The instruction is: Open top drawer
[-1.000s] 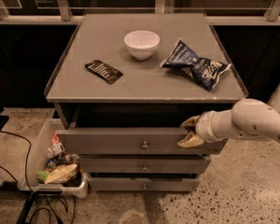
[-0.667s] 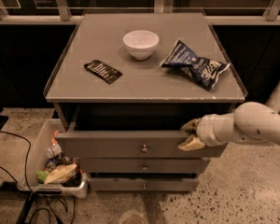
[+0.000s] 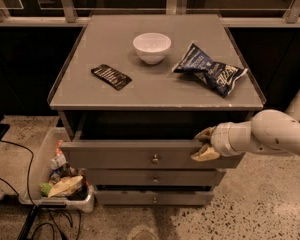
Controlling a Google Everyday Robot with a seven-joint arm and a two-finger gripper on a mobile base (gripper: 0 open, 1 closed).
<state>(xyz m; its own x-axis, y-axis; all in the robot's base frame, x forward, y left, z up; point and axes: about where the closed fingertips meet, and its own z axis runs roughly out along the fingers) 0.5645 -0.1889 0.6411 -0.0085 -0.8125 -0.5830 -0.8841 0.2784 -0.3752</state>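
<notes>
The top drawer (image 3: 115, 155) is a wide grey front with a small round knob (image 3: 154, 159). It stands pulled partway out of the grey cabinet (image 3: 90, 91), with a dark gap showing behind its front. My gripper (image 3: 204, 144) is at the drawer's right end. One tan finger (image 3: 205, 133) lies over the front's top edge and the other sits on its face, and the gripper is opening to let go of the front. My white arm (image 3: 270, 134) reaches in from the right.
On the cabinet top sit a white bowl (image 3: 151, 47), a blue chip bag (image 3: 210, 73) and a dark flat packet (image 3: 111, 76). Two slimmer drawers (image 3: 155, 178) lie below. A bin of rubbish (image 3: 35, 184) and cables (image 3: 25, 159) are on the floor at left.
The top drawer has slid slightly farther out toward the camera, with my gripper moving along on its right end.
</notes>
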